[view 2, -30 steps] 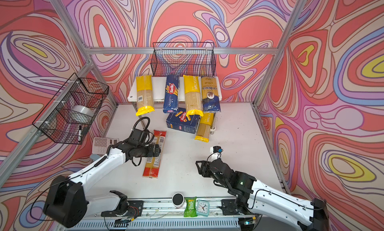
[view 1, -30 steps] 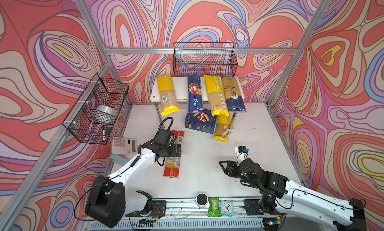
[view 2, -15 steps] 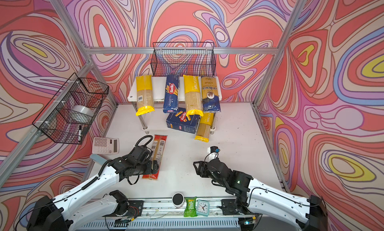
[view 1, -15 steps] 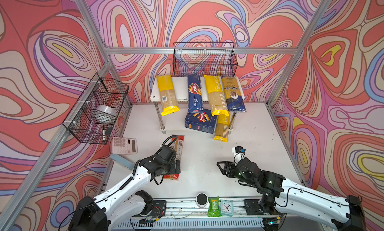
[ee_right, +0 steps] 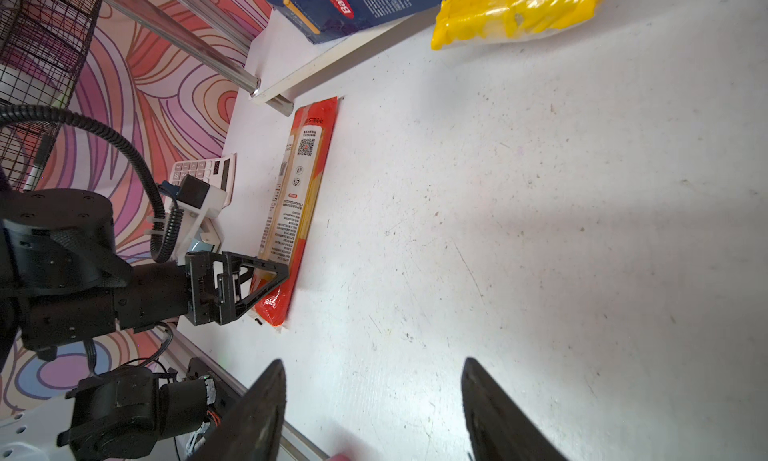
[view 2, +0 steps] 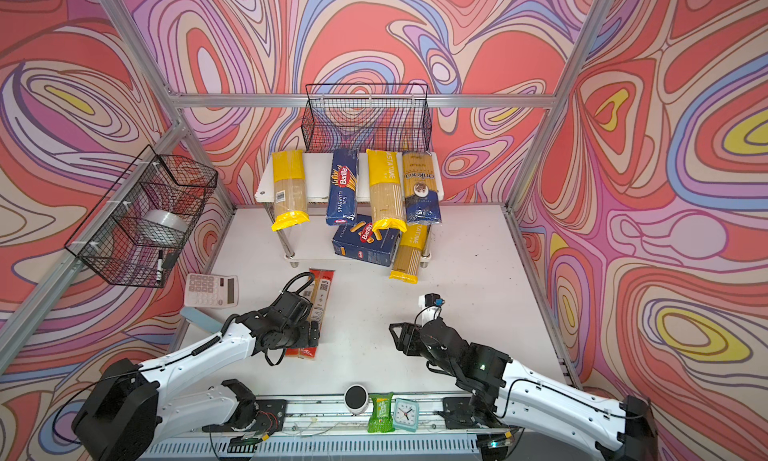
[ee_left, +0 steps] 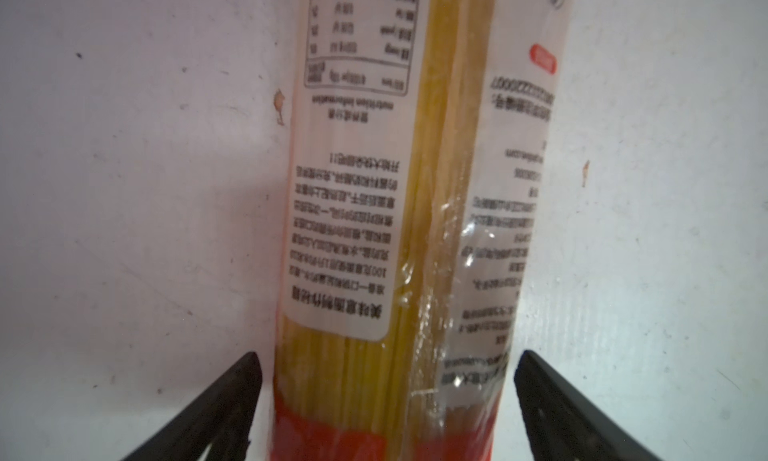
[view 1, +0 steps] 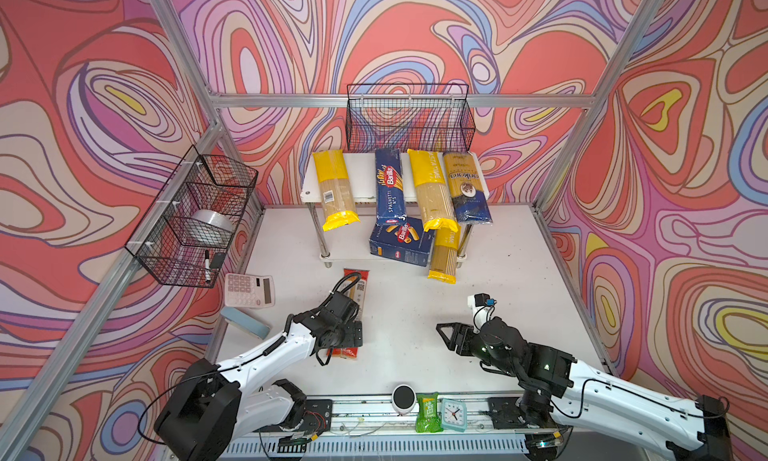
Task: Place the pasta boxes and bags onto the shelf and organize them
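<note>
The red-ended spaghetti bag (view 1: 359, 286) (view 2: 322, 290) lies flat on the table in front of the shelf (view 1: 365, 176). My left gripper (view 1: 353, 334) (ee_left: 388, 355) is open and straddles the bag's (ee_left: 395, 189) near red end, with a gap at each finger. My right gripper (view 1: 442, 334) (ee_right: 372, 361) hangs open and empty over bare table to the right. On the top board lie a yellow-ended bag (view 1: 334, 189), the spaghetti box (view 1: 390, 187), another yellow-ended bag (view 1: 430, 189) and the gold and blue bag (view 1: 467, 189). The rigatoni box (view 1: 401, 241) and a third yellow-ended bag (view 1: 444, 255) rest on the lower board.
A calculator (view 1: 249, 290) and a blue-grey block (view 1: 245, 324) lie left of my left arm. Black wire baskets hang on the back wall (view 1: 409, 118) and the left wall (view 1: 195, 218). A green snack packet (view 1: 428, 413) and a small clock (view 1: 453, 413) sit on the front rail.
My left gripper has drawn back along the red-ended bag from its middle to its near end. The right gripper has barely shifted.
</note>
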You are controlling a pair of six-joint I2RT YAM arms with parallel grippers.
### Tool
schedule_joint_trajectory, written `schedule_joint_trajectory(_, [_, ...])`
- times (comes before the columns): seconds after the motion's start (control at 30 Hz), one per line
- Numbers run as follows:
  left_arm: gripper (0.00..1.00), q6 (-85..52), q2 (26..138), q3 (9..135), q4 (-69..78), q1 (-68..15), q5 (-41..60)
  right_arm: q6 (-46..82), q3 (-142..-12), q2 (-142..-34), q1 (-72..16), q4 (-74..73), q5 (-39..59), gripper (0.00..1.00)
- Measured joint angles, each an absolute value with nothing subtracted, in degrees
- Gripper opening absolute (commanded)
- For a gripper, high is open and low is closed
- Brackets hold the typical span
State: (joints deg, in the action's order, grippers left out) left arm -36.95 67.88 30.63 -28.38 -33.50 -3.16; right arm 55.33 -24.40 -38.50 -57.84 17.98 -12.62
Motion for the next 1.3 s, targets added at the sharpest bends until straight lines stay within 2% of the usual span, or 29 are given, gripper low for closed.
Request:
schedule_joint_trajectory(0.1, [0.88, -36.51, 70.0, 30.63, -27.55, -33.56, -3.14, 55.55, -24.4, -38.52, -57.84, 17.98, -12.64, 0.77])
schedule_joint_trajectory(0.33, [0.83, -36.01, 70.5, 30.57, -26.22, -33.71, -3.22, 55.64, -24.4, -39.22, -57.84, 18.0, -12.62, 0.79])
schedule_joint_trajectory(0.4, [0.76, -36.01, 70.48, 30.26, -25.54, -33.71, -3.33, 55.64, -24.4, -39.24, -57.84, 17.98, -12.64, 0.79])
schedule_joint_trajectory(0.63, [0.59, -36.18, 70.81, 29.93, -23.14, -33.71, -2.98, 55.64, -24.4, -39.7, -57.84, 17.98, -12.64, 0.79])
schedule_joint_trajectory(0.77, [0.41, -36.25, 70.61, 29.56, -22.35, -33.71, -2.42, 55.64, -24.4, -39.77, -57.84, 18.02, -12.64, 0.79])
schedule_joint_trajectory(0.83, [0.35, -36.23, 70.19, 29.5, -22.2, -33.71, -2.35, 55.66, -24.4, -39.77, -57.84, 18.0, -12.64, 0.79])
schedule_joint_trajectory(0.9, [0.23, -36.23, 69.43, 29.45, -22.26, -33.71, -2.33, 55.64, -24.4, -39.75, -57.84, 18.0, -12.64, 0.79])
schedule_joint_trajectory(1.1, [0.14, -36.25, 65.8, 29.28, -23.2, -33.69, -1.96, 55.61, -24.4, -39.75, -57.84, 18.02, -12.62, 0.79])
schedule_joint_trajectory(1.3, [0.11, -35.99, 61.8, 29.34, -28.77, -33.71, -1.8, 55.61, -24.4, -39.13, -57.84, 18.04, -12.62, 0.79])
